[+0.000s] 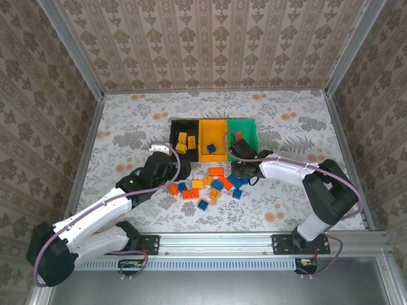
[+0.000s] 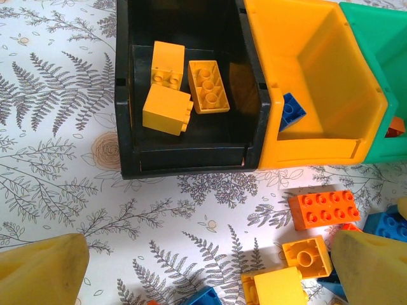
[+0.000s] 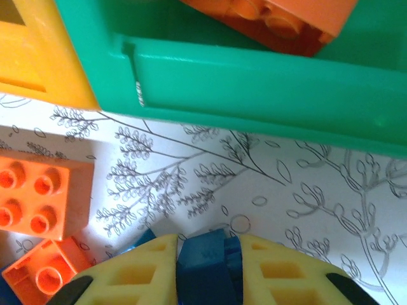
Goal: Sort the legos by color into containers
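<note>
Brick [image 3: 203, 262], blue, pinched across its narrow width by right tool [image 3: 206, 246]; left tool [image 2: 206, 270] released.

Noted: black bin [image 2: 125, 95], yellow-orange bin [image 2: 331, 76], green bin [image 3: 254, 82]; yellow-orange lego [image 2: 166, 109], orange-red lego [image 2: 323, 208], blue lego [image 3: 206, 260]. Print on worktop [image 2: 63, 159]: grey ferns on white. Pattern on walls [image 1: 210, 44]: beige damask stripe.

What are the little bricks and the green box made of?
The bricks, like this orange brick, look like hard, glossy plastic: moulded studs, crisp edges. The green bin seems to be smooth moulded plastic too, with a soft sheen on its rounded rim.
</note>
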Tool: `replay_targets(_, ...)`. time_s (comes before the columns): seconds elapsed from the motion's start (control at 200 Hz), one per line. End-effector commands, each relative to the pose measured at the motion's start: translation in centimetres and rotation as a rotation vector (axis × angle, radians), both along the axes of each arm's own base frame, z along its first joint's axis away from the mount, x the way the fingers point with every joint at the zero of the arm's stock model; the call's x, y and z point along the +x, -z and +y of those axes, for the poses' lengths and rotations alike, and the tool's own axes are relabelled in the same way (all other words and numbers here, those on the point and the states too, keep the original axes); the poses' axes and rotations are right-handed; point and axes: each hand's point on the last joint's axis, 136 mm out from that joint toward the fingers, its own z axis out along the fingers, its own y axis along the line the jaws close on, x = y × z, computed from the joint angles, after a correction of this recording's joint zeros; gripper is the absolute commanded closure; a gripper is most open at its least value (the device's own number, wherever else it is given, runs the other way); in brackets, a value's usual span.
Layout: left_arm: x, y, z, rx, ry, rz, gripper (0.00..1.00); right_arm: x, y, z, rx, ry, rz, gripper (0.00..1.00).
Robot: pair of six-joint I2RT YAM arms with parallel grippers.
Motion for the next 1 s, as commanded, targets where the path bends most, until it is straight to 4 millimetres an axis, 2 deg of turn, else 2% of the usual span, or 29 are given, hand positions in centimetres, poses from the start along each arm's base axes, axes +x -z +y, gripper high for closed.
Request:
replay_targets(0.0, -0.1, 0.1, 0.5, -0.010, -0.024, 0.004, 0.00, -0.7, -0.9, -2.1, -0.045, 0.035, -0.014, 0.78)
replay_targets(0.125, -0.1, 0.4, 0.7, -0.003, -0.030, 0.009, 0.00, -0.4, -3.4, -2.6, -0.027, 0.039, -0.064, 0.80)
replay_targets(0.24, -0.3, 0.6, 1.1, 0.003, -0.037, 0.012, 0.00, 0.2, -6.5, -1.6, 0.029, 0.016, -0.119, 0.79)
replay_targets(0.35, -0.7, 1.0, 1.7, 0.007, -0.049, 0.020, 0.00, 1.8, -9.6, 1.0, 0.091, -0.029, -0.174, 0.79)
replay_targets(0.5, -1.5, 1.9, 2.0, 0.007, -0.041, 0.053, 0.00, 5.2, -11.6, 5.7, 0.144, -0.086, -0.223, 0.79)
replay_targets(0.665, -2.4, 2.6, 2.1, 0.017, -0.017, 0.097, 0.00, 9.5, -10.6, 9.1, 0.124, -0.095, -0.226, 0.78)
replay_targets(0.785, -3.0, 3.1, 2.2, 0.039, -0.001, 0.125, 0.00, 12.3, -9.4, 10.3, 0.086, -0.084, -0.224, 0.78)
replay_targets(0.905, -3.4, 3.5, 2.2, 0.048, 0.014, 0.148, 0.00, 13.9, -8.0, 10.8, 0.069, -0.066, -0.207, 0.77)
replay_targets(0.995, -3.5, 3.7, 2.0, 0.047, 0.026, 0.159, 0.00, 14.3, -7.3, 11.3, 0.071, -0.063, -0.191, 0.71)
